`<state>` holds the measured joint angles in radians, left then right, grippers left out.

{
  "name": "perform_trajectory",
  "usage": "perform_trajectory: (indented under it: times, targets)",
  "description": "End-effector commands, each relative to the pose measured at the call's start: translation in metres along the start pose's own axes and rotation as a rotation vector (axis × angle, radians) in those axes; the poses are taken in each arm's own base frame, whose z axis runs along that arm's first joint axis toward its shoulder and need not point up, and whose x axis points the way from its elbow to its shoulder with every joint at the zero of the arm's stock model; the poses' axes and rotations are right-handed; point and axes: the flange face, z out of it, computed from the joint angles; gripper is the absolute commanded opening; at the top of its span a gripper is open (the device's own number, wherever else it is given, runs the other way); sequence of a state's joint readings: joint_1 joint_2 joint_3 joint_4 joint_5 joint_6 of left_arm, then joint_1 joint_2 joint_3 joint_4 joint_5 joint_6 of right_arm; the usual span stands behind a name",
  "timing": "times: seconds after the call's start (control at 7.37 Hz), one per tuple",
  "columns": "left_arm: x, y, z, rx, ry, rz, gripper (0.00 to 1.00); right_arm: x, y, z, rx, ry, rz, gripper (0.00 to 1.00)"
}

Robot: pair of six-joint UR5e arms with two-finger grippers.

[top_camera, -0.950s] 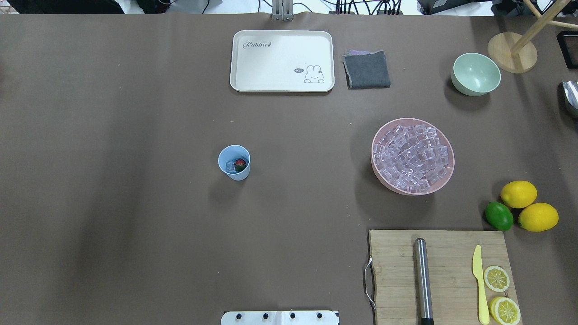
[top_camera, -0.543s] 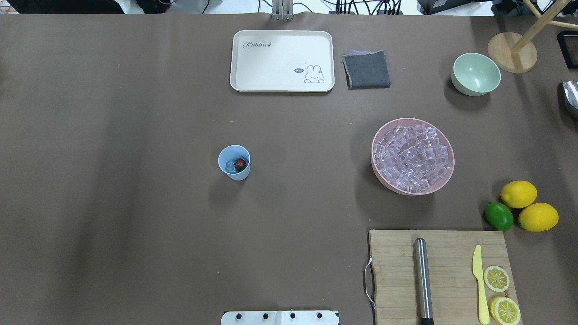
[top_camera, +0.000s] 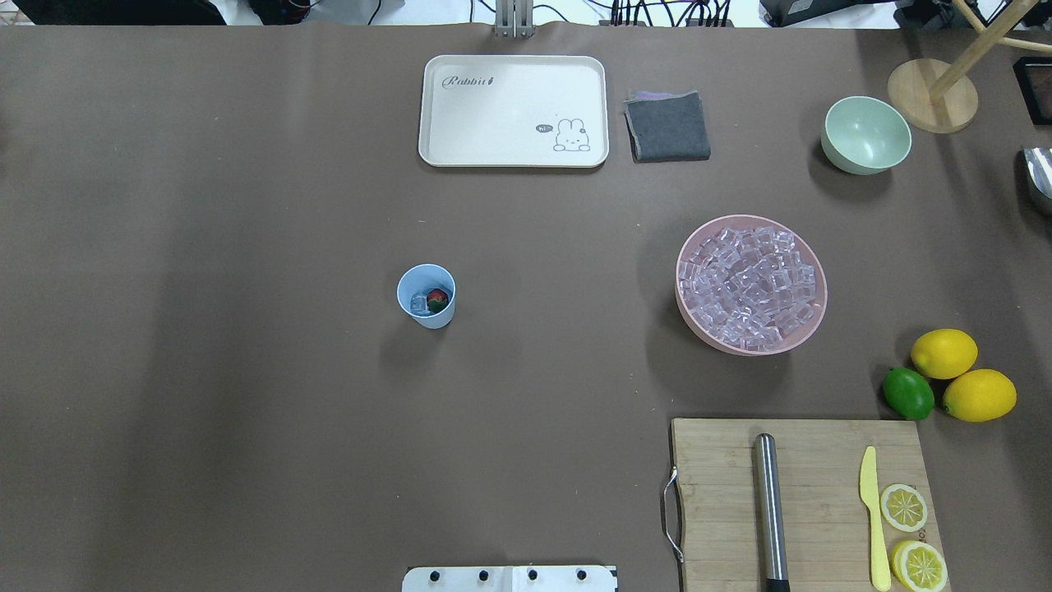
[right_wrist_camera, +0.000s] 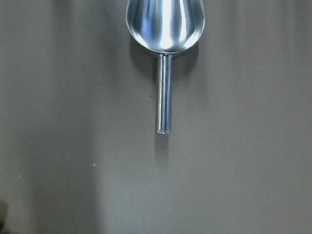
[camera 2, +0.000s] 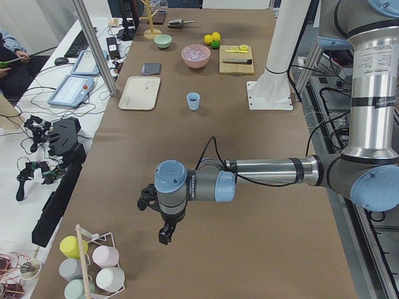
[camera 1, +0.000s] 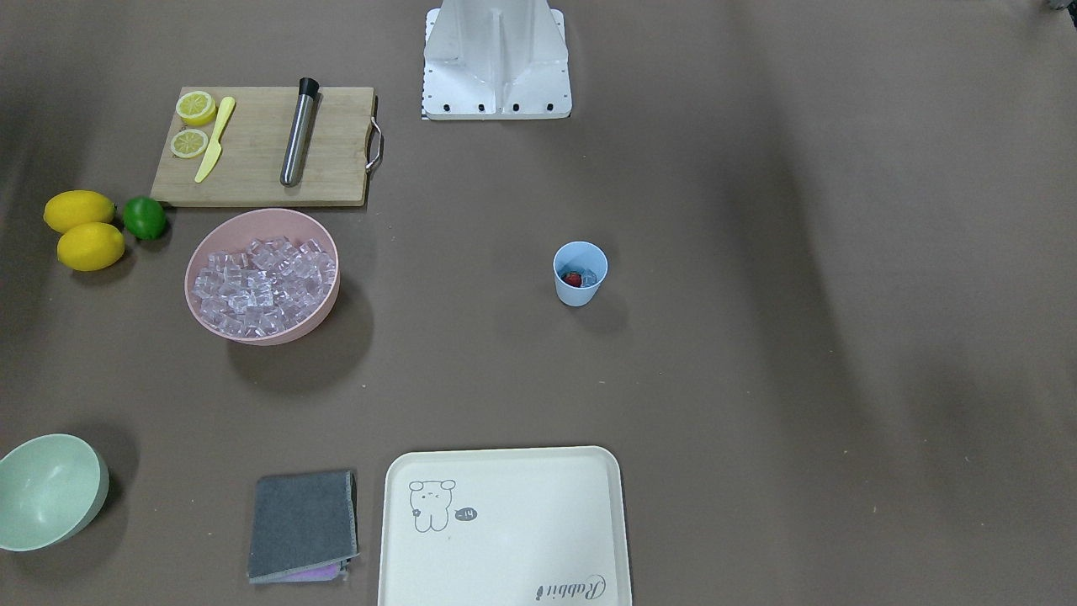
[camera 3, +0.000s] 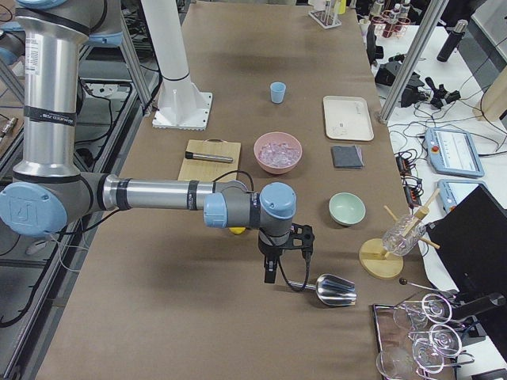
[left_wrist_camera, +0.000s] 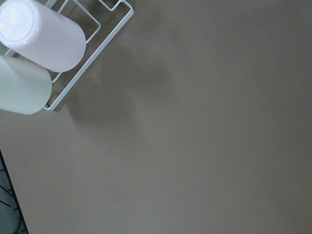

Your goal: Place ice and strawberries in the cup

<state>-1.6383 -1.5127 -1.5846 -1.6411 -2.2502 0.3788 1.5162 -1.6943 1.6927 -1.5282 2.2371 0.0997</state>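
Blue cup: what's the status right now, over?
Left gripper and right gripper far out at table ends, open or shut unclear. Cup upright, strawberry and ice inside. Scoop lies on table by right gripper, away from cup.

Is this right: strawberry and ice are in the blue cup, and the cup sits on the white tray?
Not quite. The cup is not on the tray; it stands on the bare table, apart from it, as the overhead view shows. The strawberry and ice are in the cup.
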Motion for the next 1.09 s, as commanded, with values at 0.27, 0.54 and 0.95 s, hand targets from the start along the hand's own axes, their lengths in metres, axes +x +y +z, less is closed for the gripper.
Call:
perform_trajectory:
  times: [0.27,0.54,0.95]
  targets:
    - [-0.0028,0.0041,0.0051,-0.009,0.004,-0.008,0.99,0.0013,0.0033,0.0021,-0.005,-0.004,0.003,1.00]
    - [-0.0025,0.0039,0.0046,-0.009,0.004,-0.008,0.99,0.0013,0.0033,0.0021,-0.005,-0.004,0.005,1.00]
    - [-0.0013,0.0003,0.0017,-0.002,0.001,-0.002,0.99,-0.0001,0.0034,0.0021,-0.007,-0.017,0.005,1.00]
